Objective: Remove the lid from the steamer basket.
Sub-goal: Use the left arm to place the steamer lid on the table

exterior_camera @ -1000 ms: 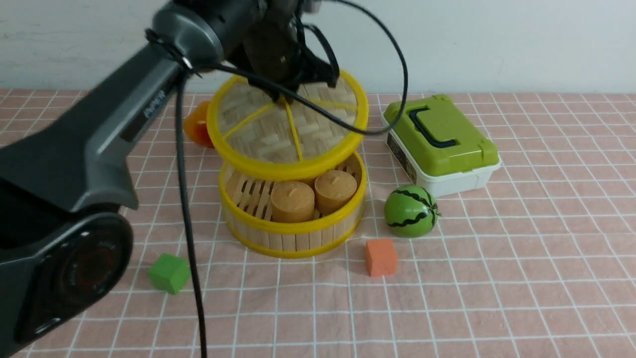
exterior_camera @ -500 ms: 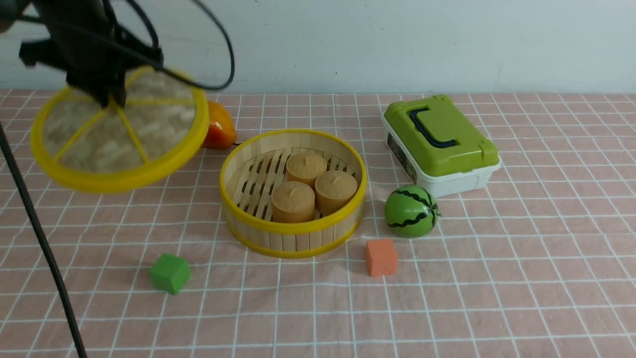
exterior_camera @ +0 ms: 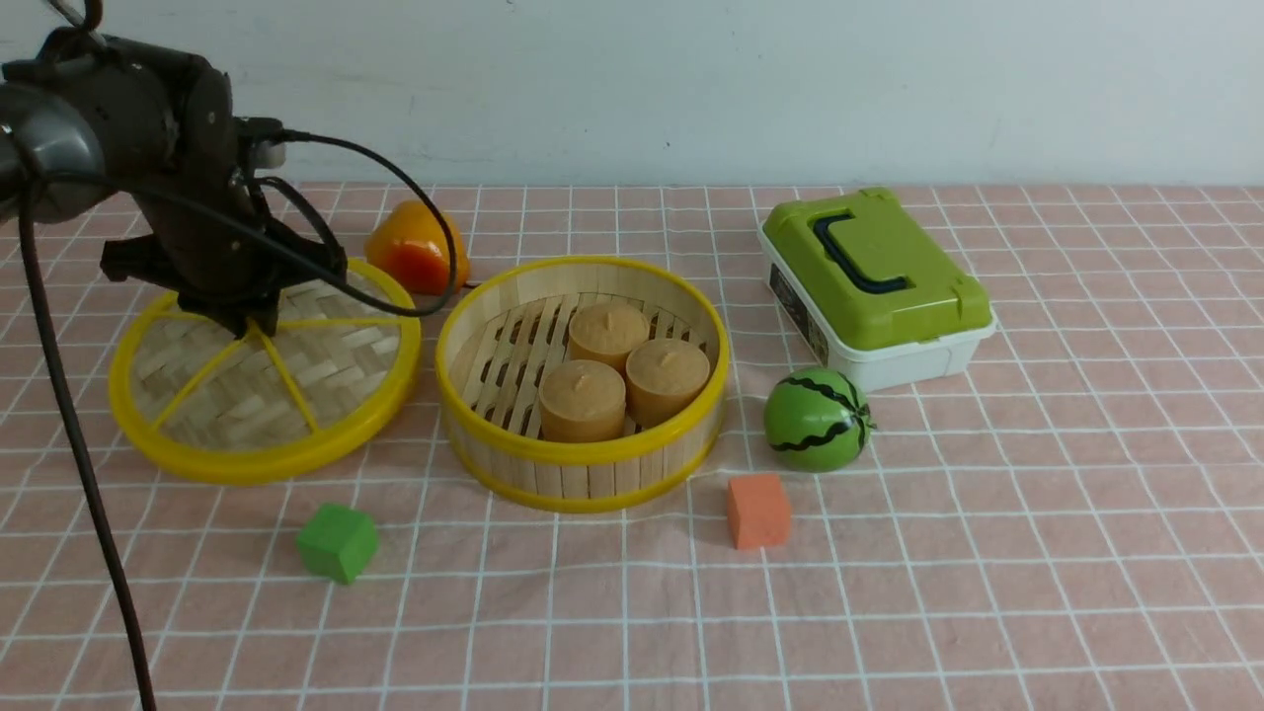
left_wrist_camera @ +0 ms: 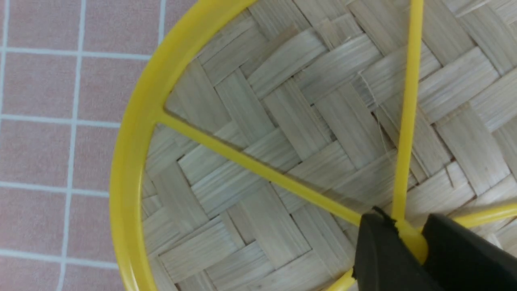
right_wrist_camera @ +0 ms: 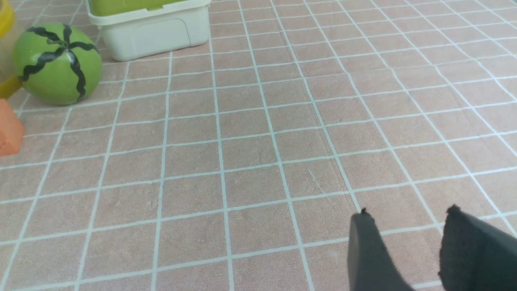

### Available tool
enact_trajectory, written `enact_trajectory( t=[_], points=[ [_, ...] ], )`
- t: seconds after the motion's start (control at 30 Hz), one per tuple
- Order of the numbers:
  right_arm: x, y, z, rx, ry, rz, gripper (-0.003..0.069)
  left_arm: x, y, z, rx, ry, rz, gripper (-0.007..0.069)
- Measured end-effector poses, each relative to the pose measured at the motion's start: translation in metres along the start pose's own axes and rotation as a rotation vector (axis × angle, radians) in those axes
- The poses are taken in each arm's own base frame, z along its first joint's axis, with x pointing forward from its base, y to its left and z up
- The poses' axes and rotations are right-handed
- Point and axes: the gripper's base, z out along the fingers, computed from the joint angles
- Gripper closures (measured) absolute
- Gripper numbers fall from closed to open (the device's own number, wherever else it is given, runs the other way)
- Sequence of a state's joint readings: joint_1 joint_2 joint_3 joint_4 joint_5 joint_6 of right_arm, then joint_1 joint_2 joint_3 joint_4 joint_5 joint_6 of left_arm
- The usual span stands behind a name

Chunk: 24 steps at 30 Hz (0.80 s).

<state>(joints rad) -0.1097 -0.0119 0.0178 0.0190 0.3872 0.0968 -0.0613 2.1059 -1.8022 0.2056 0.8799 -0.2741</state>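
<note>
One round lid (exterior_camera: 212,405) is at the far left of the front view, well off the basket and a little apart from its left side. It lies level or nearly so, woven face and yellow spokes up; whether its underside touches the tabletop (exterior_camera: 948,592) cannot be told. The left gripper (exterior_camera: 257,328) reaches down over its middle, and the fingers are closed around the small yellow knob (left_wrist_camera: 416,244), pinching it between their tips. A black cable (exterior_camera: 74,425) loops around that arm and hangs down in front.

Nearer the camera than the lid, a green block (exterior_camera: 338,543) sits on the grid. Behind, between lid and basket, is an orange pepper (exterior_camera: 415,242), partly behind the cable.

Next comes the steamer basket (exterior_camera: 583,479), upright and uncovered, with three tan buns (exterior_camera: 583,400) grouped together on its slatted floor. In front of its right side stands an orange block (exterior_camera: 758,512). Right of the basket, and apart from it, is a small striped watermelon (exterior_camera: 815,420). Behind that, a white box (exterior_camera: 913,360) has its green lid (exterior_camera: 874,267) on.

In its own wrist view, the right gripper (right_wrist_camera: 408,210) has its fingers spread, with nothing between them.
</note>
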Motion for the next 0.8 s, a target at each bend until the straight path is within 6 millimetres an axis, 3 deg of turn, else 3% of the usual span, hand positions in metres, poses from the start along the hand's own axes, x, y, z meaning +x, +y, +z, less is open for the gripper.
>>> enact_trajectory(
  t=[0.23, 0.47, 0.6, 0.7, 0.77, 0.8],
  points=[
    [0.000, 0.000, 0.000, 0.000, 0.000, 0.000, 0.0417, 0.004, -0.003, 0.023, 0.000, 0.010, 0.004, 0.0512],
    [0.000, 0.000, 0.000, 0.000, 0.000, 0.000, 0.0417, 0.003, -0.004, 0.024, 0.011, 0.005, -0.004, 0.0496],
    [0.000, 0.000, 0.000, 0.000, 0.000, 0.000, 0.0417, 0.003, -0.004, 0.020, 0.010, 0.015, -0.016, 0.0365],
    [0.000, 0.000, 0.000, 0.000, 0.000, 0.000, 0.0417, -0.002, -0.001, -0.003, 0.011, 0.001, -0.043, 0.0310],
    [0.000, 0.000, 0.000, 0.000, 0.000, 0.000, 0.0417, -0.010, 0.004, -0.043, 0.032, -0.069, -0.065, 0.0334],
    [0.000, 0.000, 0.000, 0.000, 0.000, 0.000, 0.0417, -0.011, 0.005, -0.052, 0.037, -0.088, -0.068, 0.0339]
  ],
)
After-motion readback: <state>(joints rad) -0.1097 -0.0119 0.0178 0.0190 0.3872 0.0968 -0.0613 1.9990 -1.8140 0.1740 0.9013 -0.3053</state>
